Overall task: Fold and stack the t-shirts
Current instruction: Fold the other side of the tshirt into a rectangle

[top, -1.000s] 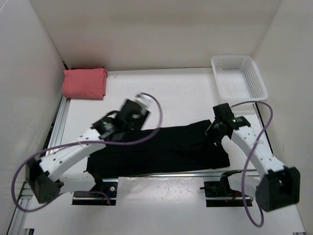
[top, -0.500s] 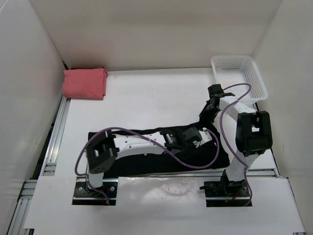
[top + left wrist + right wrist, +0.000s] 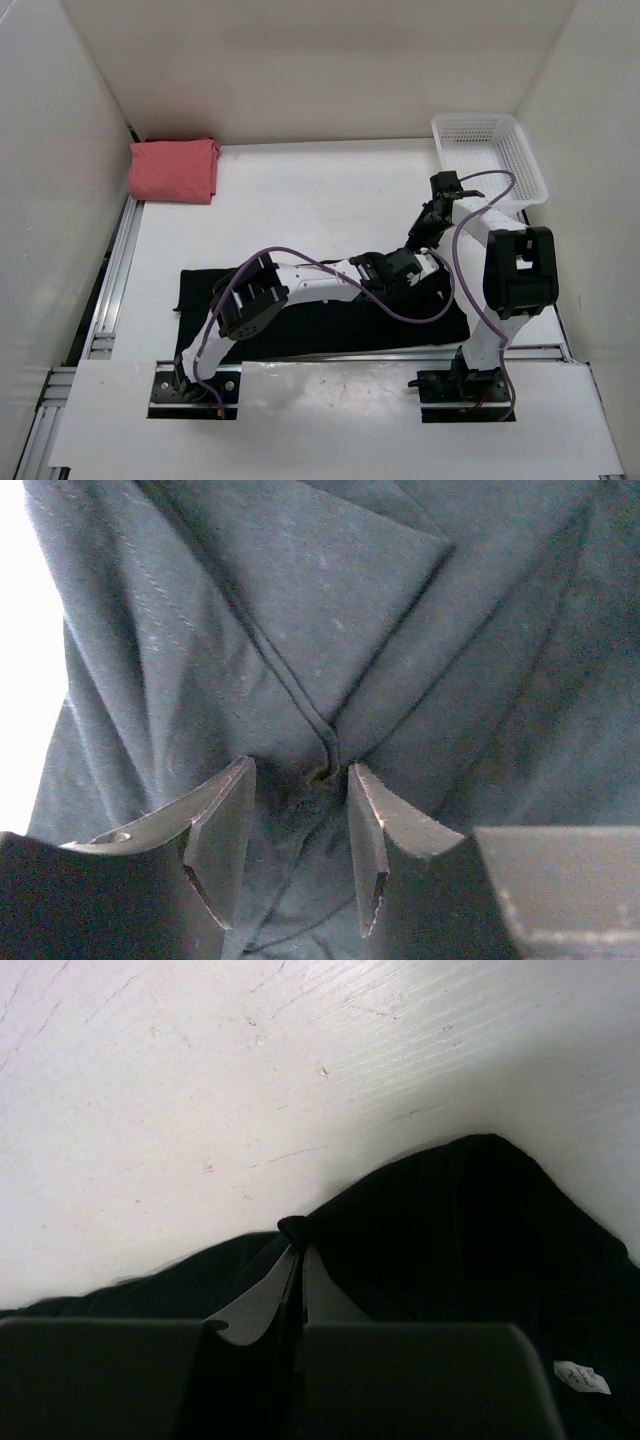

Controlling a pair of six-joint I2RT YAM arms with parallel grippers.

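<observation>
The basket (image 3: 481, 121) sits far right, the pink shirt (image 3: 172, 170) far left. My right tool (image 3: 297, 1258) is clamped on the far edge of the black shirt (image 3: 400, 325) (left tool (image 3: 298, 772) apart, astride a fold).

The top camera looks down from the near edge across the whole table (image 3: 300, 200). Both wrist cameras face down, close over the black t-shirt (image 3: 320, 335).
</observation>
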